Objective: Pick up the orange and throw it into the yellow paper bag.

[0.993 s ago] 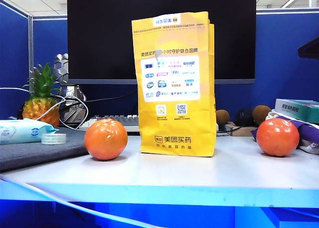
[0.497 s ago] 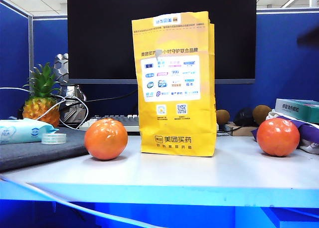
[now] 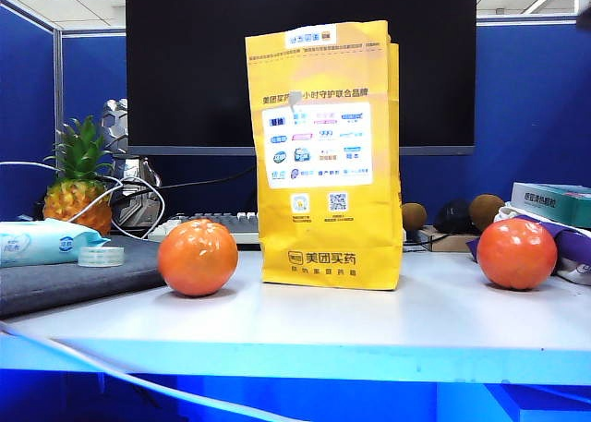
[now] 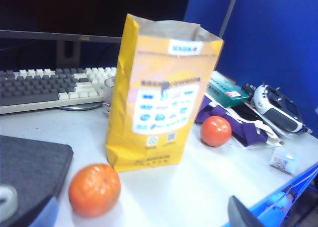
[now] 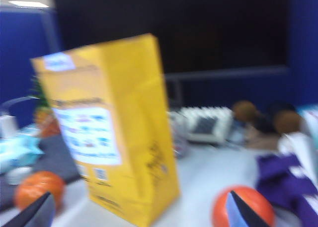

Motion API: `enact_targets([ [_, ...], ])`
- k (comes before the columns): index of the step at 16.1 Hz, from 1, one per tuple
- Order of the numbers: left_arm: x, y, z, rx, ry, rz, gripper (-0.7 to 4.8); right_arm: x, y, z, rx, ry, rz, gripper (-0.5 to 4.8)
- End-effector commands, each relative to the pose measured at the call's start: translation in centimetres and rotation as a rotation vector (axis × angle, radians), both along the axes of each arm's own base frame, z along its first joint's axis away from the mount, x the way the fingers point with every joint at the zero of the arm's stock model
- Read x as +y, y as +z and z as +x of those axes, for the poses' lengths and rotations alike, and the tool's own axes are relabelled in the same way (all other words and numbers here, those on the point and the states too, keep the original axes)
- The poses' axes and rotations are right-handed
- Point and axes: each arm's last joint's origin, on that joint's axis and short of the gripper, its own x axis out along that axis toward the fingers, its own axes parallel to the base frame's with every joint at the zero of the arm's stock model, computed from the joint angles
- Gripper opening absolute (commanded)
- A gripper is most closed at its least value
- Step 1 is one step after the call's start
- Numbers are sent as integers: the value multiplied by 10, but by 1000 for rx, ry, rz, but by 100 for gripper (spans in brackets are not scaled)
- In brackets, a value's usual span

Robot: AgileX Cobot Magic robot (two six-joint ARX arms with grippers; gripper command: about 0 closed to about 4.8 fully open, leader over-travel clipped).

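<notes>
Exterior camera sits low at table edge, facing tall yellow paper bag head-on, black monitor behind. Left wrist camera looks down obliquely from bag's left. Right wrist camera, blurred, looks level, close. All share bag, smooth reddish orange and grooved paler orange fruit.

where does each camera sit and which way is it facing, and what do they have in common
Exterior view: low at the table's front edge, facing the yellow paper bag straight on; a sliver of an arm shows at the top right edge.
Left wrist view: above the table, looking down at the bag; one dark finger of the left claw shows.
Right wrist view: lower, blurred, facing bag and monitor; the right claw stands open.
All three share the bag, the orange and the paler orange fruit.
</notes>
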Motion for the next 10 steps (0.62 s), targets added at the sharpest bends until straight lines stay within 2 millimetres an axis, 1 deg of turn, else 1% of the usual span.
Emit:
enact_targets([
  [1, -6, 28, 24, 27, -99, 84, 479, 0, 24, 12, 40, -91, -82, 479],
  [2, -8, 39, 37, 67, -105, 97, 479, 2, 38, 25, 84, -114, -129, 479],
  [3, -9, 48, 44, 62, -112, 134, 479, 4, 47, 37, 122, -112, -153, 479],
  [4, -12, 54, 50, 52, -119, 158, 479, 7, 57, 54, 160, -111, -200, 479],
  [5, -15, 57, 52, 55, -113, 164, 479, 9, 62, 65, 180, -111, -237, 479],
  [7, -24, 61, 52, 70, -39, 227, 479, 14, 73, 93, 216, -101, -329, 479],
  [8, -33, 62, 49, 59, -35, 263, 479, 15, 77, 108, 229, -116, -346, 479],
  [10, -52, 62, 42, 38, -43, 302, 479, 14, 79, 124, 215, -179, -356, 479],
])
